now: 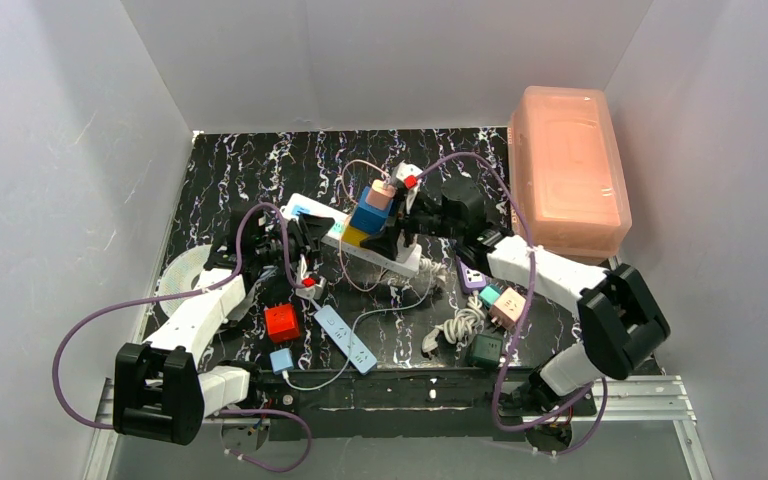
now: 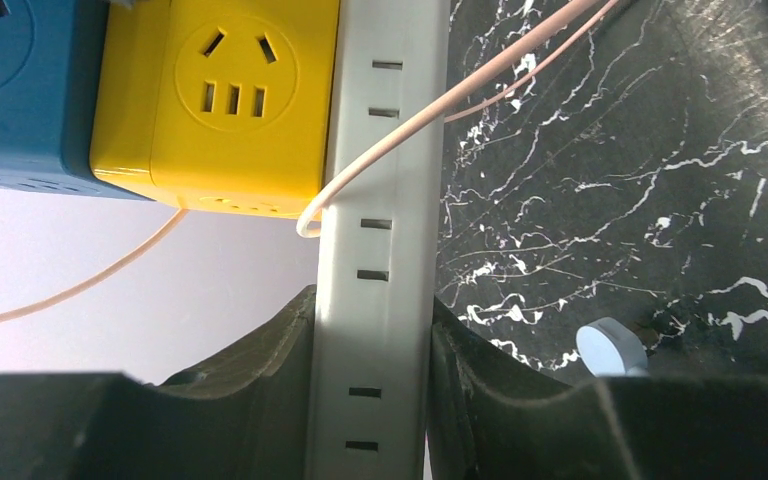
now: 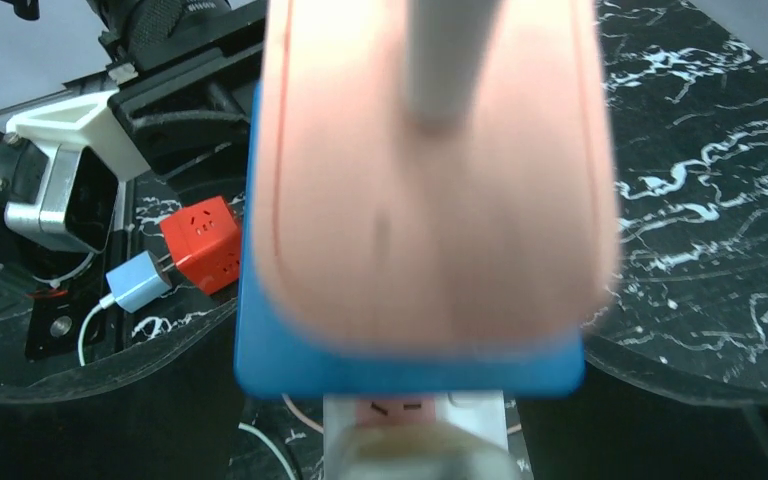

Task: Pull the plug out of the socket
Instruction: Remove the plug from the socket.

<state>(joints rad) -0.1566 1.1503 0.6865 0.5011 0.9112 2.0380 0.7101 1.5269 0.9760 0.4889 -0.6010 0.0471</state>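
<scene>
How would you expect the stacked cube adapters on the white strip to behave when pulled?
The cube stack looks rigid but tall, so it may lever sideways or part between cubes. The socket seems light; the left gripper clamping it should keep it down.

My left arm (image 1: 195,320) and right arm (image 1: 540,270) look alike: white shells, chunky black joints, purple cable (image 1: 90,320) looping alongside, red tab (image 1: 411,181) just behind the dark fingers (image 2: 260,400).

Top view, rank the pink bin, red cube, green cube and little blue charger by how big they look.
1. pink bin, by far the largest.
2. red cube and green cube look about alike, so I won't rank them.
3. blue charger, smallest.
</scene>
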